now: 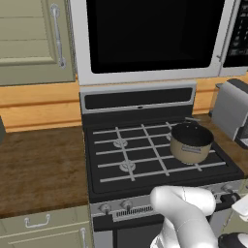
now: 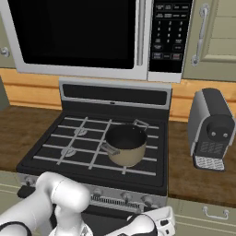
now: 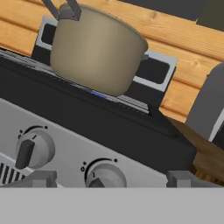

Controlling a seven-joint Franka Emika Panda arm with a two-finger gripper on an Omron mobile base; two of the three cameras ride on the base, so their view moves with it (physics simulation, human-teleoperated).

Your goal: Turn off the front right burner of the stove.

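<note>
The black stove (image 1: 104, 181) with pale grates stands under the microwave. A tan pot (image 1: 191, 143) rests on its right side and covers the front right burner; in the hand view a thin blue glow (image 3: 98, 94) shows beneath the pot (image 3: 94, 50). My gripper (image 3: 111, 179) is open and low in front of the silver knob strip (image 3: 65, 131). Its fingertips (image 3: 39, 178) stand wide apart on either side of the rightmost knob (image 3: 105, 175). A second knob (image 3: 35, 148) sits to the left of it. In the left base view the gripper (image 1: 232, 197) is at the stove's front right corner.
A grey coffee machine (image 2: 211, 129) stands on the wooden counter right of the stove. The microwave (image 2: 78, 37) hangs above. Wooden counter (image 1: 38, 164) lies to the left, with pale cabinet drawers (image 1: 38, 223) below. My white arm (image 1: 186, 213) crosses the stove front.
</note>
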